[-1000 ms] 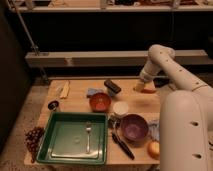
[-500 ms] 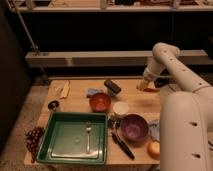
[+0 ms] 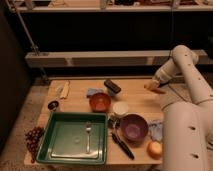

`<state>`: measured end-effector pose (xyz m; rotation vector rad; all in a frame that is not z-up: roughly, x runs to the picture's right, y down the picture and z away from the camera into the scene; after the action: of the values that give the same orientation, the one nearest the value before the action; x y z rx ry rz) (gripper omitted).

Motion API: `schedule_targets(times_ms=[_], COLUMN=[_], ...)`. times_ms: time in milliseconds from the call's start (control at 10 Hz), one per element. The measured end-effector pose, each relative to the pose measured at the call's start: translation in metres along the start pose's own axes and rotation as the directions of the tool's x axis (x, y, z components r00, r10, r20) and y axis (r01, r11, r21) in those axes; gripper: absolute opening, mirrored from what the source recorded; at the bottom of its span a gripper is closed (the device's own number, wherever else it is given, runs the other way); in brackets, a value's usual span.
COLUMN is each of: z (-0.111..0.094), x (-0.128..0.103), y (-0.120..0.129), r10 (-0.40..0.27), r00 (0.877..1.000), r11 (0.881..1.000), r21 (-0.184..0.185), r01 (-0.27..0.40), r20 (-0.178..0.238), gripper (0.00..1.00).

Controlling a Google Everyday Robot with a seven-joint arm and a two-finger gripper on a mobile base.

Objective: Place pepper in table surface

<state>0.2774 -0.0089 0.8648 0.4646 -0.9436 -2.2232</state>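
Gripper [image 3: 153, 86] at far right edge of table surface [image 3: 135, 90], clamped on pepper [image 3: 158, 90] poking out rightward

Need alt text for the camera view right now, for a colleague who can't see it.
The white arm's gripper hangs over the far right of the light tan wooden table surface with the small orange-red pepper at its tip. A green rectangular tray sits front left.
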Motion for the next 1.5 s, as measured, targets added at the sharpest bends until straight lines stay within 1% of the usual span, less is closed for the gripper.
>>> schedule_targets(times_ms=[100,200,300,400,500,600,900,1200,1300,1500], z=[0.004,0.005,0.01,0.014,0.013,0.019,0.042,0.061,0.065,0.073], x=[0.0,0.0,0.008,0.013,0.012,0.009,0.002,-0.006,-0.006,-0.006], y=[-0.007,-0.012,-0.023,-0.03,-0.033,-0.037,-0.035,-0.03,-0.027,-0.025], r10=[-0.01,-0.019,-0.047,-0.069,-0.076,-0.083,-0.067,-0.054,-0.05,-0.049], r00=[0.999,0.998,0.997,0.997,0.997,0.997,0.997,0.997,0.997,0.996], r11=[1.0,0.999,0.997,0.996,0.996,0.995,0.995,0.995,0.996,0.996], r21=[0.026,0.037,0.05,0.051,0.048,0.054,0.072,0.085,0.083,0.083], r01=[0.011,0.022,0.05,0.071,0.077,0.084,0.064,0.05,0.045,0.043], r20=[-0.052,-0.064,-0.056,-0.038,-0.026,-0.006,0.029,0.05,0.061,0.077], gripper=[0.0,0.0,0.0,0.0,0.0,0.0,0.0,0.0,0.05,0.22])
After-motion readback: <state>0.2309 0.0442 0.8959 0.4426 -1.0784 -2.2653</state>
